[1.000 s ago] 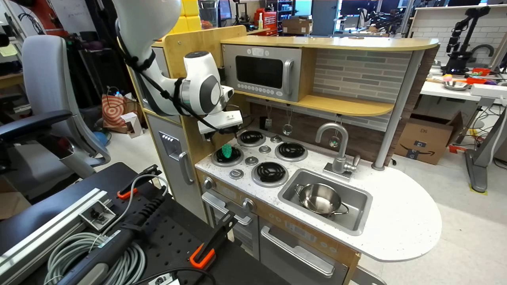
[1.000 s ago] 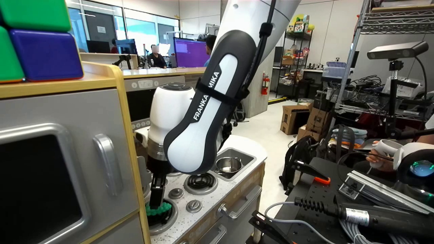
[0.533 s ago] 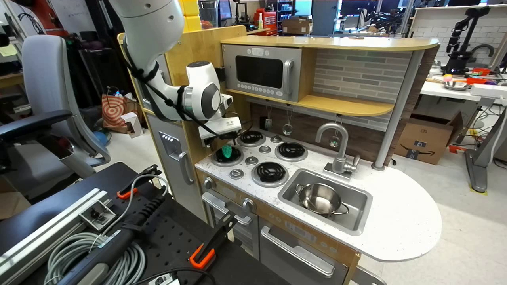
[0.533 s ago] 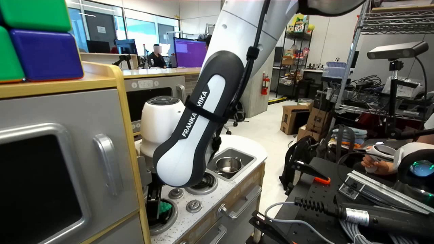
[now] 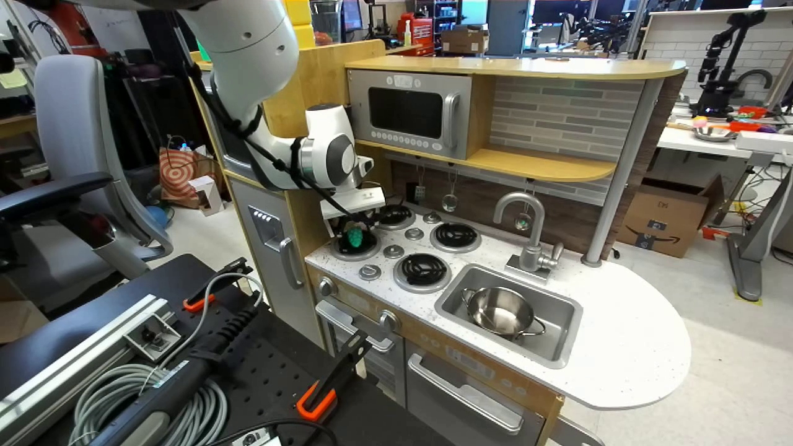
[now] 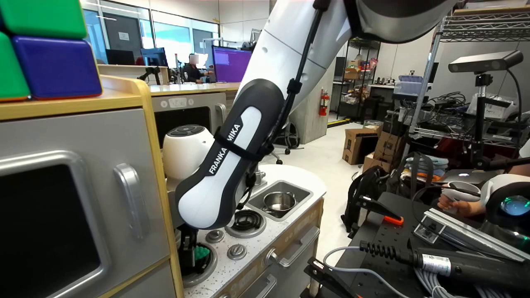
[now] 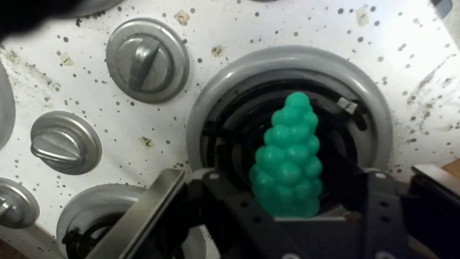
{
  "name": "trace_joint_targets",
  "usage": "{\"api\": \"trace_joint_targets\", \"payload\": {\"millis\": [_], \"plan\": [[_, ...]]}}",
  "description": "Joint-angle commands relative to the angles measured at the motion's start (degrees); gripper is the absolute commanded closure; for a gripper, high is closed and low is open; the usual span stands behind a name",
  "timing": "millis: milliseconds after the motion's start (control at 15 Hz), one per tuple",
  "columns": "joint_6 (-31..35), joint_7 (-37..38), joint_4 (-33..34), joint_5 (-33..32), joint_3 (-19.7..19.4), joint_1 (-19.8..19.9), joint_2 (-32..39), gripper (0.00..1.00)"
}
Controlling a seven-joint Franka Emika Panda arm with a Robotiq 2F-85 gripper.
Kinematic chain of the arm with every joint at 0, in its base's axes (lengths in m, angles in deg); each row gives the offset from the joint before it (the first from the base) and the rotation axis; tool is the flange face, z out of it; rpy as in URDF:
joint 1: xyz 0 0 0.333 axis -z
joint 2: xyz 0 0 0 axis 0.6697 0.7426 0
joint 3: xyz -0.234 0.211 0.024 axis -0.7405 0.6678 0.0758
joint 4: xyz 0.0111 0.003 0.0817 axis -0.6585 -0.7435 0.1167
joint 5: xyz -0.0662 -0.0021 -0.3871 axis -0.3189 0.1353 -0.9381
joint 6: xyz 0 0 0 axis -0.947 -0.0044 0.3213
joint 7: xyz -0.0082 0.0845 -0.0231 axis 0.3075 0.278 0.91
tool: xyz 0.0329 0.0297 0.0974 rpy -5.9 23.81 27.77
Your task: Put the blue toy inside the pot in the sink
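Pot [image 5: 499, 311] is sitting in the sink [image 5: 560, 325] in an exterior view, green toy [image 5: 354, 236] resting on a burner [image 5: 368, 249]. In an exterior view a black finger [image 6: 188, 254] is masking part of it. In the wrist view the gripper [image 7: 296, 176] is flanking it with spread fingers, tips fading into darkness; closing off-centre would likely be letting those bumps slip.

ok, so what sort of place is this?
Probably a robotics lab rather than a real kitchen: there's a FRANKA-lettered arm, a toy-style kitchen set, and what looks like a camera on a stand.
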Motion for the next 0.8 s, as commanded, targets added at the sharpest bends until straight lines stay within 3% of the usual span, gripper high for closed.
{"api": "trace_joint_targets", "payload": {"millis": [0, 133, 333, 533, 733], "plan": [[-4.54, 0.61, 5.80, 0.21, -0.18, -0.79, 3.03, 0.64], [-6.29, 0.37, 6.50, 0.40, 0.32, -0.67, 3.02, 0.78], [-5.11, -0.26, 3.18, 0.61, 1.15, 0.90, 0.80, 0.79], [-1.47, 1.69, -4.64, 1.53, 0.59, 3.91, -3.97, 0.79], [3.20, 6.99, -12.37, 1.19, -3.65, 4.71, -8.67, 0.79]]}}
